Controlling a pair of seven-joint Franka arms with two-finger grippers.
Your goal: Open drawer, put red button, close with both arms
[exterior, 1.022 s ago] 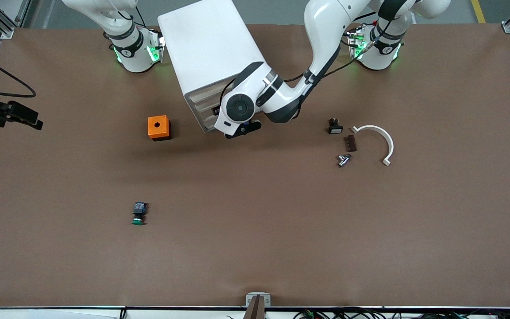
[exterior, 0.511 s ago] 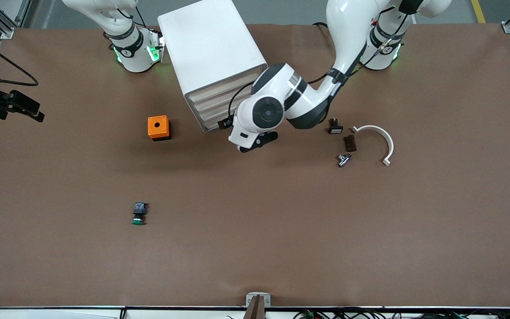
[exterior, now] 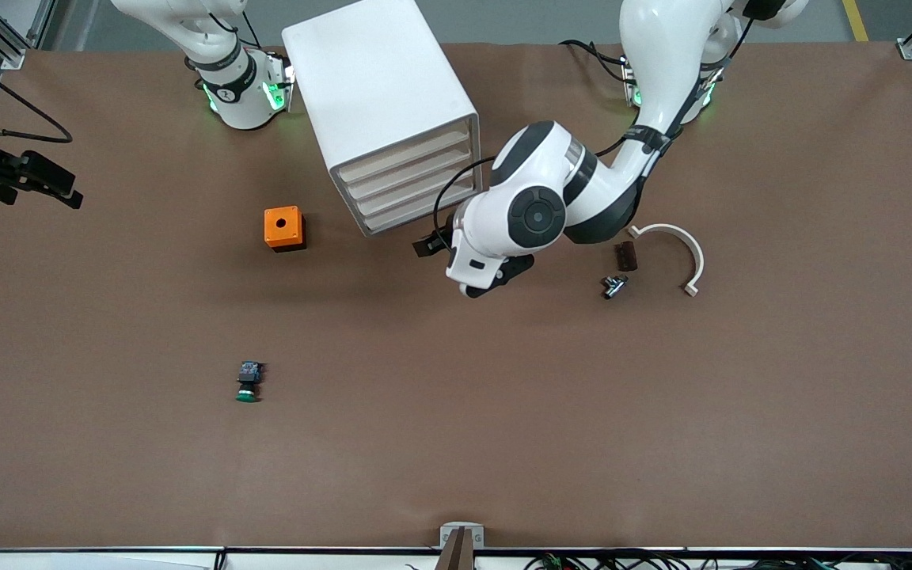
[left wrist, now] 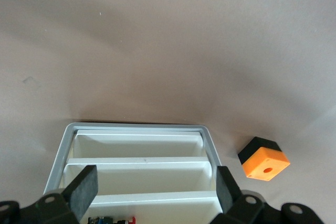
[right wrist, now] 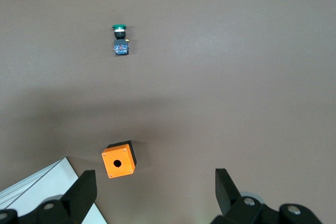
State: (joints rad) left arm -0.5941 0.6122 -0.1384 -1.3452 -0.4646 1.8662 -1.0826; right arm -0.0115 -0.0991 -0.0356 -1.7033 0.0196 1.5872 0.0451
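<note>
The white cabinet (exterior: 381,87) stands between the arm bases, and its drawer fronts (exterior: 416,186) all look flush. In the left wrist view the red button (left wrist: 133,219) lies inside one drawer (left wrist: 173,203), at the edge of the picture. My left gripper (exterior: 432,244) (left wrist: 155,190) hangs open and empty over the table, just in front of the drawers. My right gripper (exterior: 60,194) (right wrist: 155,192) is open and empty, up in the air at the right arm's end of the table.
An orange box (exterior: 284,228) (right wrist: 118,160) sits beside the cabinet, toward the right arm's end. A green-capped button (exterior: 248,382) (right wrist: 120,38) lies nearer the front camera. A white curved piece (exterior: 682,249), a brown block (exterior: 625,256) and a metal part (exterior: 614,286) lie by the left arm.
My left arm has pulled back from the cabinet front, toward its own end of the table, uncovering the drawer fronts and covering a small black part. My right gripper has drifted slightly.
</note>
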